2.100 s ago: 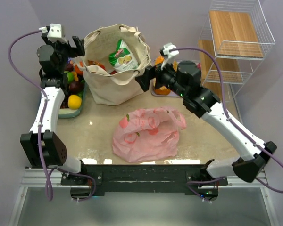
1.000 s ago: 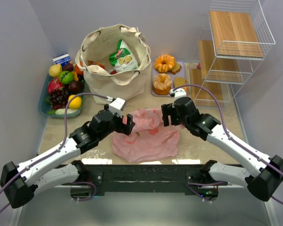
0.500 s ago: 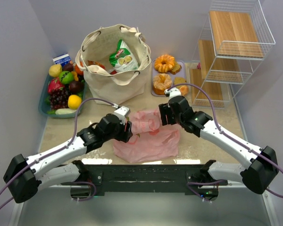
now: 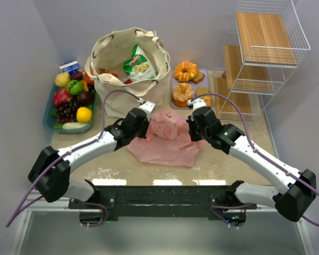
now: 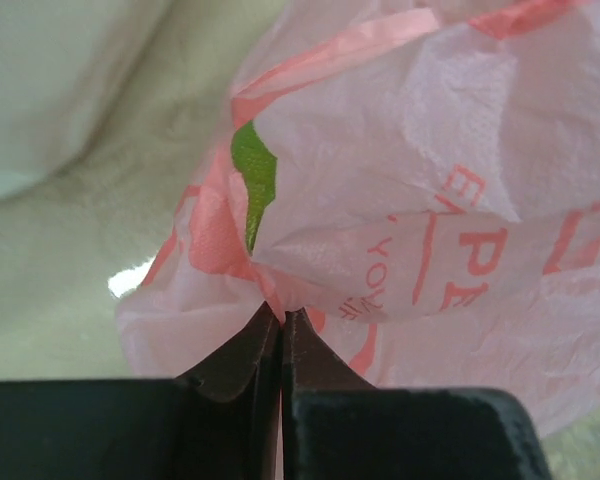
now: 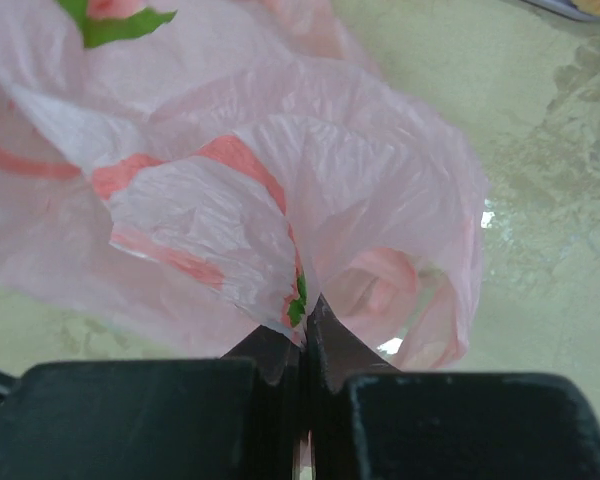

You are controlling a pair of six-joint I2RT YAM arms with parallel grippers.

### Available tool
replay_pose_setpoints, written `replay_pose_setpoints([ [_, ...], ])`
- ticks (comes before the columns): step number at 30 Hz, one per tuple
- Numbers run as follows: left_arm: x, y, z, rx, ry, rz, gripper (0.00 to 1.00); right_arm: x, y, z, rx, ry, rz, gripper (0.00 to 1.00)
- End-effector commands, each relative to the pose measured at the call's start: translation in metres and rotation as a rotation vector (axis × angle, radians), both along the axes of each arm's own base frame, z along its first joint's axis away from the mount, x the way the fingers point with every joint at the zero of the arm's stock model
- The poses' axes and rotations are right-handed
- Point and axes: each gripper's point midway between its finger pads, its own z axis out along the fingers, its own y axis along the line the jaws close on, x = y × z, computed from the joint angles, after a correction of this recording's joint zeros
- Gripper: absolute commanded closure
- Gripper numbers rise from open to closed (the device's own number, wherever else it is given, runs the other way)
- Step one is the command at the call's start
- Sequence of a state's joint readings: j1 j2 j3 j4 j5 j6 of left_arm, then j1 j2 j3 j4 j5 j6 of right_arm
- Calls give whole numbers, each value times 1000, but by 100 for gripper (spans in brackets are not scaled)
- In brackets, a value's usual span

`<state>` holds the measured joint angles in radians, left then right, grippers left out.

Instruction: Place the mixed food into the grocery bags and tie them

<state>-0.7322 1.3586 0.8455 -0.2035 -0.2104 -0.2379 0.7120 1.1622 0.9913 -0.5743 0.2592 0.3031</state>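
Seen from above, the pink bag (image 4: 167, 144) lies mid-frame on the worktop (image 4: 112, 160), just below the canvas tote (image 4: 128, 98). The tote stands at upper centre with a green-and-white snack packet (image 4: 138, 62) inside. The left hand (image 4: 144, 126) meets the bag's upper left edge and the right hand (image 4: 193, 127) its upper right edge. An orange ring cake (image 4: 185, 70) sits right of the tote.

In the left wrist view, the left hand (image 5: 280, 325) at bottom centre is pressed together on a pinch of pink film.

In the right wrist view, the right hand (image 6: 302, 315) is likewise clamped on a gathered fold of the bag.
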Motion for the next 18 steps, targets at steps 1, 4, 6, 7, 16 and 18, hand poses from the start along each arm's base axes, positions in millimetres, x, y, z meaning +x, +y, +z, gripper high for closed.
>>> replay_pose_setpoints([
  [1,58,8,38,64,-163,66,90,-15,15,35,112,10,78,100],
  [4,69,4,48,98,-168,57,57,-20,29,59,231,-16,111,100],
  [6,66,5,54,120,-169,46,40,-20,34,61,276,-36,119,100],
  [7,63,6,56,127,-175,43,37,-19,38,66,313,-51,119,100],
  [16,-1,22,107,-9,-338,21,25,11,43,39,245,-29,22,100],
  [18,-18,19,113,-100,-370,-26,24,13,47,30,249,-11,15,100],
])
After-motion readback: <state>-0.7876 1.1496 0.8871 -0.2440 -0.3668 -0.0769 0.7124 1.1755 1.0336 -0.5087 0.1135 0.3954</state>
